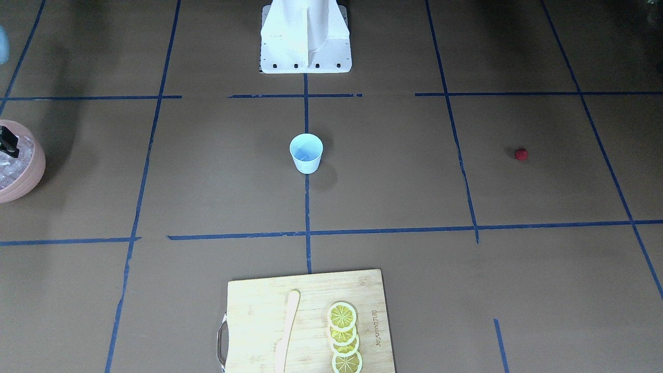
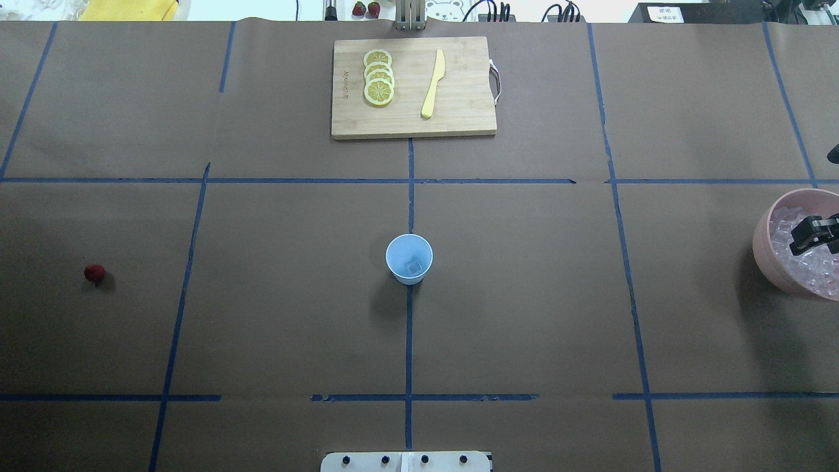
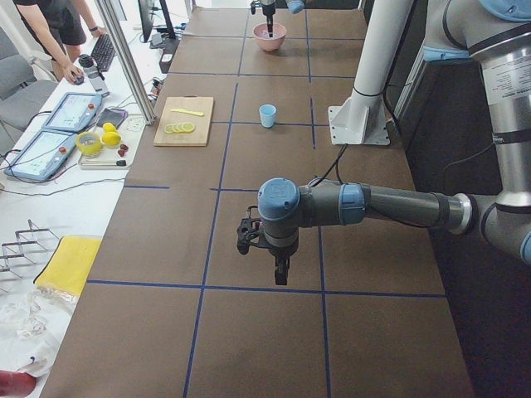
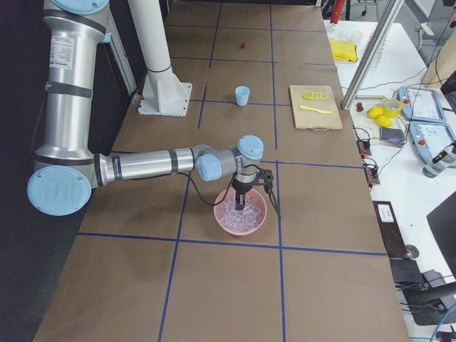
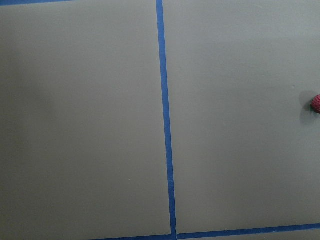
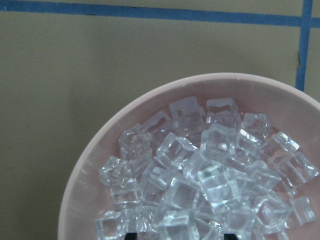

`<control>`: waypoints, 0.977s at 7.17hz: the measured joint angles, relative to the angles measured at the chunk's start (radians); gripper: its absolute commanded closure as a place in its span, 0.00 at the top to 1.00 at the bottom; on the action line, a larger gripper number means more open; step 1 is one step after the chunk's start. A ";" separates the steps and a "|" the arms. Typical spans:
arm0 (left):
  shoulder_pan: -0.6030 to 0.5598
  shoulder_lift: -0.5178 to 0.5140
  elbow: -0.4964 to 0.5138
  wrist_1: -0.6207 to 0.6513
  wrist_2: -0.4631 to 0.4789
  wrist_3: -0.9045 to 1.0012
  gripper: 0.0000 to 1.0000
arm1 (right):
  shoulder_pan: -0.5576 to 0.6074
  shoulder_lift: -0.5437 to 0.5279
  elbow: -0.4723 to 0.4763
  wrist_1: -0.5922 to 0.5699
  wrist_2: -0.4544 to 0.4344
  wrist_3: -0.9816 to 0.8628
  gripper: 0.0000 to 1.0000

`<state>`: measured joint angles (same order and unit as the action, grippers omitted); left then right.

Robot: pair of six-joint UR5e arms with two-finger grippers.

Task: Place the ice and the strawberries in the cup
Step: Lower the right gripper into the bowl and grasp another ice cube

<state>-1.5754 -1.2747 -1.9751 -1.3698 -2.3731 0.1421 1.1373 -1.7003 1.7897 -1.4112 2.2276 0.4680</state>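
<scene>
The light-blue cup (image 2: 409, 259) stands upright at the table's middle, and one ice cube (image 2: 414, 267) lies in it. The cup also shows in the front view (image 1: 306, 153). The pink bowl (image 2: 767, 252) at the right edge holds several ice cubes (image 6: 200, 170). My right gripper (image 2: 807, 237) hangs open just over that ice, with its fingertips (image 6: 131, 235) apart at the bottom of the right wrist view. The dark-red strawberry (image 2: 94, 273) lies alone on the far left, and it shows at the left wrist view's right edge (image 5: 316, 103). My left gripper (image 3: 278, 265) shows only in the exterior left view, above bare table; I cannot tell whether it is open or shut.
A wooden cutting board (image 2: 459, 121) at the far middle carries lemon slices (image 2: 379, 77) and a yellow knife (image 2: 432, 84). The robot's white base (image 1: 305, 39) stands on the near side of the cup. An operator stands at a side desk (image 3: 58, 25).
</scene>
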 measured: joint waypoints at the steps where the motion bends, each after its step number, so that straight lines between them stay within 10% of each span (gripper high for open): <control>1: 0.000 0.000 0.000 0.000 0.000 0.000 1.00 | -0.001 0.000 -0.002 0.000 -0.005 0.000 0.65; 7: 0.000 0.000 -0.005 -0.001 -0.001 0.001 1.00 | -0.014 0.002 -0.007 0.000 -0.018 0.000 0.15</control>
<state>-1.5754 -1.2747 -1.9805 -1.3704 -2.3744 0.1426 1.1231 -1.6986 1.7823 -1.4113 2.2095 0.4681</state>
